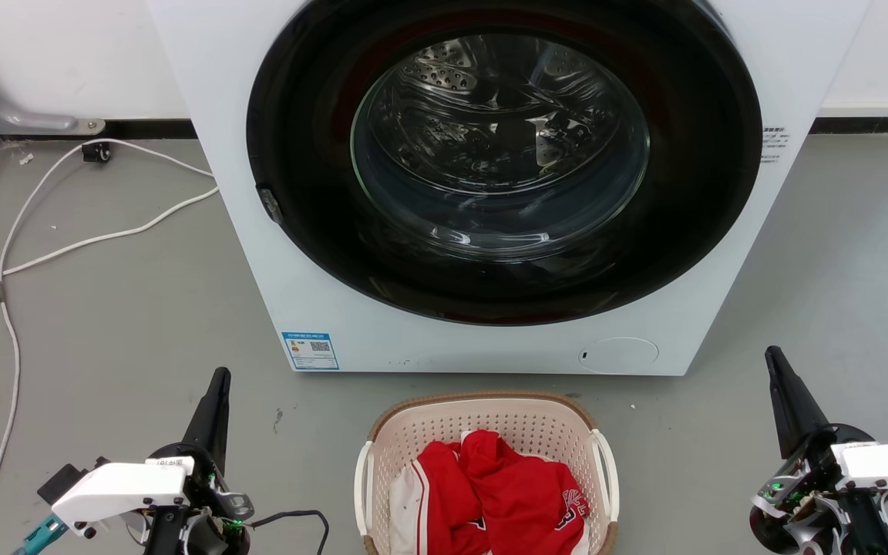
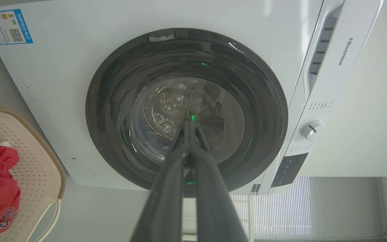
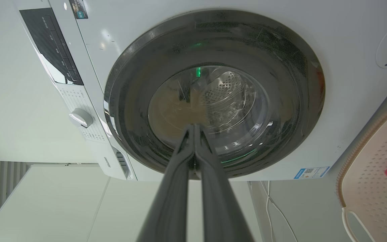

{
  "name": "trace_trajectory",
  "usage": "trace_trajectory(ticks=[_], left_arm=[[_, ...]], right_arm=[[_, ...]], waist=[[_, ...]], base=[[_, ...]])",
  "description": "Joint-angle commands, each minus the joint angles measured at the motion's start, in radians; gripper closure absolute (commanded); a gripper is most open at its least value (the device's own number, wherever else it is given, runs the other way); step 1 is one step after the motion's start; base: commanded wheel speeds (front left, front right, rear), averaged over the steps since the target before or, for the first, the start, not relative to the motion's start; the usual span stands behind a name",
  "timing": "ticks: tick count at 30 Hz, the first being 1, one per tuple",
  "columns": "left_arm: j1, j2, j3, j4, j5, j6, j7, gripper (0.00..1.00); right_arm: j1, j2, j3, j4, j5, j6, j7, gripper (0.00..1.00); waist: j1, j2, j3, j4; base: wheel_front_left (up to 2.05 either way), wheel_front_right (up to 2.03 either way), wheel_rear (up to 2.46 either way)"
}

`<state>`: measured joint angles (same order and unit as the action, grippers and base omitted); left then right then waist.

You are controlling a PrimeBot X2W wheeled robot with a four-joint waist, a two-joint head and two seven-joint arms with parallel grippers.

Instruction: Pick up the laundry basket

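Washer [image 2: 62, 50] reads Hisense, upper right; blue label [image 2: 7, 27], upper left. Basket [image 1: 490, 422] holds red clothes [image 1: 525, 493]. Left gripper [image 2: 189, 125], right gripper [image 3: 194, 126]: jaws closed, empty.

The laundry basket [image 1: 482, 422] stands upright on the floor [image 1: 143, 324] at 6 o'clock in the head view, its near end cut by the picture edge. It is cream-white perforated plastic, rounded-rectangular, with a brown woven-look rim [image 1: 482, 396] and white handles [image 1: 607, 470] at its 3 and 9 o'clock sides. Red clothing [image 1: 506, 493] lies inside. The washer [image 1: 259, 231] is near, at its 12 o'clock
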<state>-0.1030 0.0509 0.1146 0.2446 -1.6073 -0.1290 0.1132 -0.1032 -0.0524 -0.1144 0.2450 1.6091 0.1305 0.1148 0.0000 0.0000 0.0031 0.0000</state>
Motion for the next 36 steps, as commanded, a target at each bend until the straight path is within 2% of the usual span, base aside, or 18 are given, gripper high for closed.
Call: trace_trajectory(ticks=[1,4,5,13,19,27,36], left_arm=[[-0.010,-0.001,0.001,0.000,-0.002,-0.003,0.002,1.00],[-0.010,-0.001,0.001,0.000,-0.002,-0.003,0.002,1.00],[0.000,0.000,0.000,0.000,0.000,0.000,0.000,0.00],[0.002,-0.002,-0.025,-0.006,-0.012,0.001,-0.028,0.00],[-0.006,-0.001,-0.040,-0.029,0.028,0.001,-0.059,0.00],[-0.018,-0.001,-0.041,-0.058,0.194,0.000,-0.095,0.00],[-0.027,-0.001,-0.065,-0.085,0.452,0.001,-0.132,0.00]], right_arm=[[-0.011,0.003,0.000,0.000,-0.002,0.000,0.001,1.00],[-0.011,0.003,0.000,0.000,-0.002,0.000,0.001,1.00],[0.000,0.000,0.000,0.000,0.000,0.000,0.000,0.00],[0.014,0.001,0.017,-0.012,-0.002,0.000,-0.028,0.00],[0.018,-0.001,0.026,-0.033,-0.070,0.000,-0.059,0.00],[0.023,0.000,0.026,-0.074,-0.304,0.000,-0.095,0.00],[0.033,0.001,0.043,-0.108,-0.575,0.000,-0.132,0.00]], waist=[[0.0000,0.0000,0.000,0.000],[0.0000,0.0000,0.000,0.000],[0.0000,0.0000,0.000,0.000],[0.0000,0.0000,0.001,-0.001],[0.0000,0.0000,0.001,-0.001],[0.0000,0.0000,0.002,-0.001],[0.0000,0.0000,0.003,-0.002]], base=[[0.00,0.00,0.00],[0.00,0.00,0.00],[0.00,0.00,0.00],[0.00,0.00,0.00],[0.00,0.00,0.00],[0.00,0.00,0.00],[0.00,0.00,0.00]])
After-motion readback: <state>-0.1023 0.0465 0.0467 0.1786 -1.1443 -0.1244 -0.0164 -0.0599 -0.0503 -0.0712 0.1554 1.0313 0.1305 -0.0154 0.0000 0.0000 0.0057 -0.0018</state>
